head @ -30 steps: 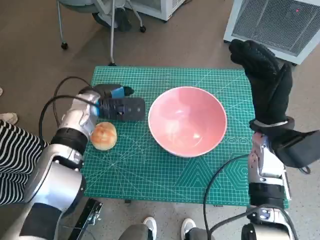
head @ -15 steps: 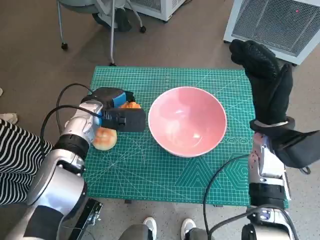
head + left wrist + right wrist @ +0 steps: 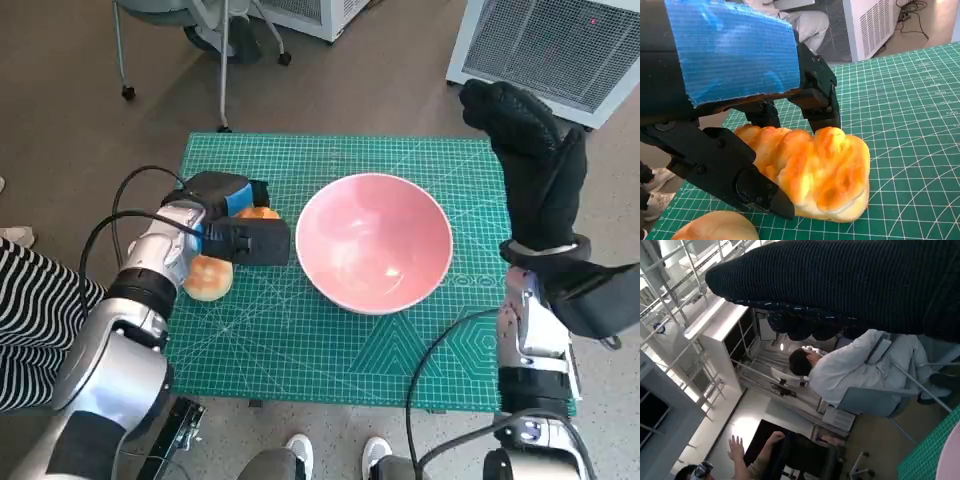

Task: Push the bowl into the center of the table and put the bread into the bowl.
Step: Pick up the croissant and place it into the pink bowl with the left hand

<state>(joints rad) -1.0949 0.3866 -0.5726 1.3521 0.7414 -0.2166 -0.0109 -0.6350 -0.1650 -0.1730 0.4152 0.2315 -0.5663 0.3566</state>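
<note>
A pink bowl [image 3: 373, 243] stands empty on the green cutting mat [image 3: 300, 340], slightly right of its middle. Left of the bowl, my left hand [image 3: 235, 228] closes around a golden ridged bread [image 3: 259, 212]. In the left wrist view its black fingers [image 3: 816, 99] and thumb press the bread [image 3: 822, 172] from both sides while the bread lies on the mat. A round bun [image 3: 208, 279] [image 3: 715, 227] lies just beside that hand, nearer to me. My gloved right hand [image 3: 530, 150] is raised over the mat's right edge, holding nothing.
A white grilled unit [image 3: 560, 50] stands beyond the table's far right corner. Chair legs [image 3: 225, 50] are on the floor behind the table. A striped sleeve [image 3: 30, 320] is at the left. People [image 3: 840, 370] appear in the right wrist view.
Over the last second my left hand drew back slightly and settled around the ridged bread, which now shows beside its fingers. The bowl, bun and right hand have not moved.
</note>
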